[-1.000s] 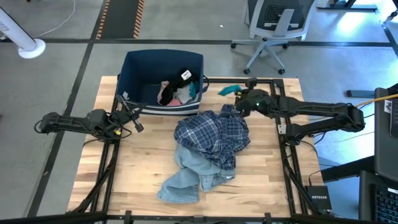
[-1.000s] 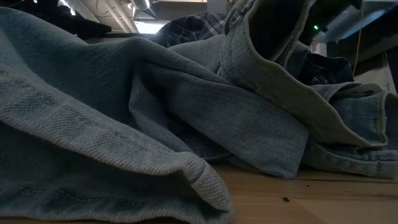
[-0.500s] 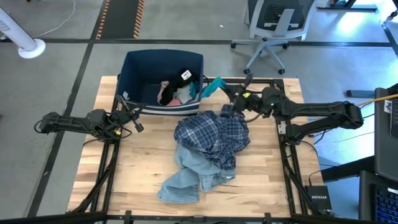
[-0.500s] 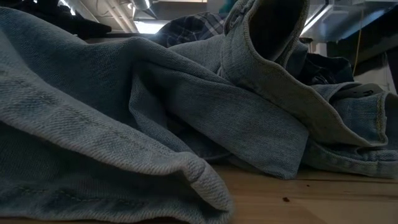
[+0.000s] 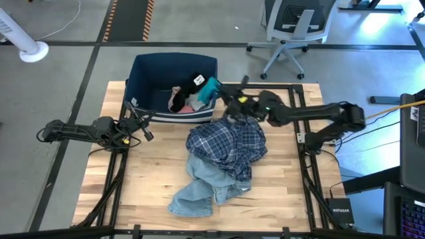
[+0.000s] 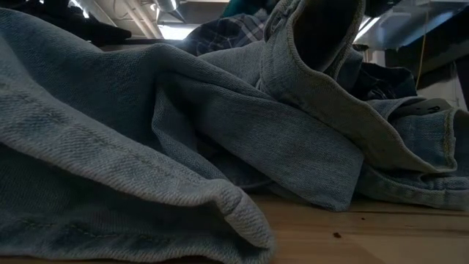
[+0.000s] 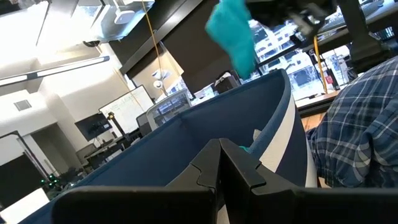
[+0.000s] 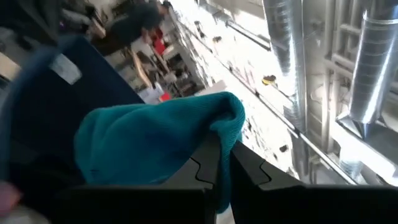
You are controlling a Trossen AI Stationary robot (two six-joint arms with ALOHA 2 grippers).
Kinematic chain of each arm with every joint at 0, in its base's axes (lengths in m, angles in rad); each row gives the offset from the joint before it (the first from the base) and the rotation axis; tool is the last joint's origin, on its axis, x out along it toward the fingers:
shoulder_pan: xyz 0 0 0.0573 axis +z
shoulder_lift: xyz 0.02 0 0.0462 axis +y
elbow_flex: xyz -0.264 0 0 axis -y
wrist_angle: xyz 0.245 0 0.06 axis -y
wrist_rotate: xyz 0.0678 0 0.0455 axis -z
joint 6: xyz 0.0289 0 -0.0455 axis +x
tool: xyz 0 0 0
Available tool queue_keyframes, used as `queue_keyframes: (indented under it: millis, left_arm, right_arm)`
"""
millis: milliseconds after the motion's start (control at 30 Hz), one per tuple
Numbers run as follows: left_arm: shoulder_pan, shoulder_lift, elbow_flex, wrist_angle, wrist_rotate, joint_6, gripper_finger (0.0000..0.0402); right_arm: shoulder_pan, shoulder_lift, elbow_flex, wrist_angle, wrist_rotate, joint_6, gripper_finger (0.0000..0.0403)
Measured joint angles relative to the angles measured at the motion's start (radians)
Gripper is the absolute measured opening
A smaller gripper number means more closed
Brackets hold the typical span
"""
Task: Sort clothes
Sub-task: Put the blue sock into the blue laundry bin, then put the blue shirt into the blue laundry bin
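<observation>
On the wooden table (image 5: 139,192), seen from above, a navy bin (image 5: 174,72) sits at 11 o'clock against the far edge. Inside it lie a black piece (image 5: 192,81), a white shirt (image 5: 175,97) and a pink top (image 5: 191,105).

Jeans (image 5: 199,189) sprawl from centre toward 6 o'clock, and they fill nearly all of the low view (image 6: 183,147). A plaid shirt (image 5: 227,147) is heaped over their upper part at the table's centre; the left wrist view shows it just beside the bin's wall (image 7: 357,118).

From 3 o'clock the right arm stretches across to the bin's near right corner. Its gripper (image 5: 222,94) has its fingers pinched together on a teal item (image 5: 210,89), which hangs in the air over the bin's right rim. The right wrist view shows the teal cloth (image 8: 155,140) bunched between the fingers (image 8: 214,171), and from the left wrist it dangles above the bin's edge (image 7: 233,31).

At 9 o'clock the left gripper (image 5: 143,126) waits beside the bin's near left corner, its fingers (image 7: 239,174) closed against each other with nothing between them.
</observation>
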Motion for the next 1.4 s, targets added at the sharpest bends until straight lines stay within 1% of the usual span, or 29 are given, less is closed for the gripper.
queue_keyframes:
  millis: [133, 300, 367, 467, 600, 733, 833, 1000, 1133, 1200, 1300, 1400]
  left_arm:
    - [0.000, 0.000, 0.000, 0.001, 0.000, 0.000, 0.0001]
    - [0.000, 0.000, 0.000, 0.000, 0.000, 0.000, 0.0001]
    - [-0.001, 0.000, 0.000, 0.000, 0.000, 0.000, 0.0001]
    - [0.000, 0.000, 0.000, 0.000, 0.000, 0.000, 0.0001]
    - [0.000, 0.000, 0.000, 0.000, 0.000, 0.000, 0.0001]
    - [0.000, 0.000, 0.000, 0.000, 0.000, 0.000, 0.0001]
    - [0.000, 0.000, 0.000, 0.000, 0.000, 0.000, 0.0001]
    - [0.000, 0.000, 0.000, 0.000, 0.000, 0.000, 0.0001]
    - [0.000, 0.000, 0.000, 0.000, 0.000, 0.000, 0.0001]
    - [0.000, 0.000, 0.000, 0.000, 0.000, 0.000, 0.0001]
    - [0.000, 0.000, 0.000, 0.000, 0.000, 0.000, 0.0001]
    - [0.000, 0.000, 0.000, 0.000, 0.000, 0.000, 0.0001]
  right_arm:
    - [-0.024, 0.111, 0.148, -0.100, 0.002, 0.001, 0.0026]
    - [-0.035, 0.217, 0.338, -0.322, 0.040, 0.009, 0.0027]
    - [-0.036, 0.250, 0.407, -0.412, 0.046, 0.009, 0.0034]
    - [-0.033, 0.280, 0.506, -0.584, 0.046, 0.008, 0.0067]
    - [-0.033, 0.285, 0.626, -0.881, 0.056, 0.002, 0.0125]
    - [-0.034, 0.285, 0.748, -1.175, 0.059, -0.021, 0.0168]
    - [-0.033, 0.283, 0.833, -1.358, 0.063, -0.020, 0.0182]
    - [0.003, 0.282, 0.938, -1.625, 0.074, 0.047, 0.0186]
    - [0.051, 0.279, 0.961, -1.818, 0.074, 0.110, 0.0186]
    - [0.071, 0.280, 0.947, -1.914, 0.096, 0.136, 0.0186]
    - [0.085, 0.277, 0.879, -1.996, 0.156, 0.204, 0.0186]
    - [0.085, 0.248, 0.755, -2.023, 0.167, 0.269, 0.0186]
